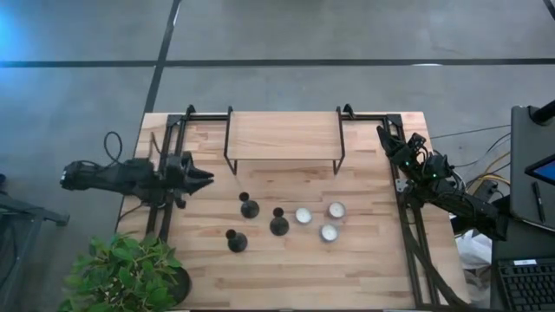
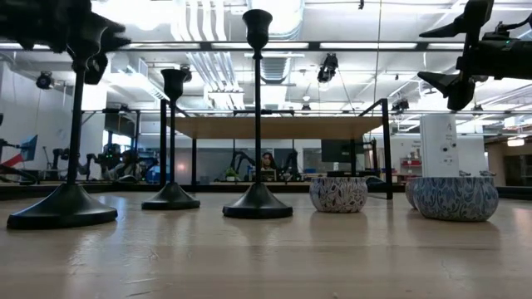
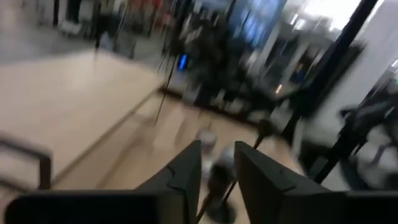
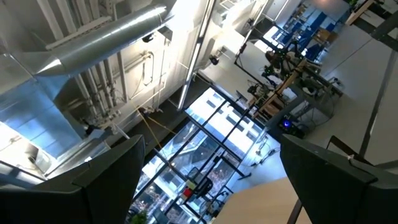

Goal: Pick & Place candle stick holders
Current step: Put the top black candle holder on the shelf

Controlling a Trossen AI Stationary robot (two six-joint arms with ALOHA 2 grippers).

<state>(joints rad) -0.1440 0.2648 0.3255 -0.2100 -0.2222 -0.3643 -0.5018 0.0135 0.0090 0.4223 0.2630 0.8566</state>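
Note:
Three black candle stick holders stand upright on their round bases on the wooden table: one (image 1: 249,208) at mid-left, one (image 1: 278,224) to its right, and one (image 1: 237,241) nearer the front. They also show in the low view (image 2: 257,116). My left gripper (image 1: 206,179) hovers open at the table's left, pointing right toward them; a holder (image 3: 217,180) shows blurred beyond its fingers (image 3: 186,174). My right gripper (image 1: 387,139) is open and raised at the far right; its wrist view (image 4: 211,149) shows the ceiling and the room around.
Three small patterned tealight cups (image 1: 303,216) (image 1: 336,210) (image 1: 328,232) stand right of the holders. A wooden riser shelf on black legs (image 1: 284,137) stands at the table's far middle. A potted plant (image 1: 121,273) sits at the near left corner.

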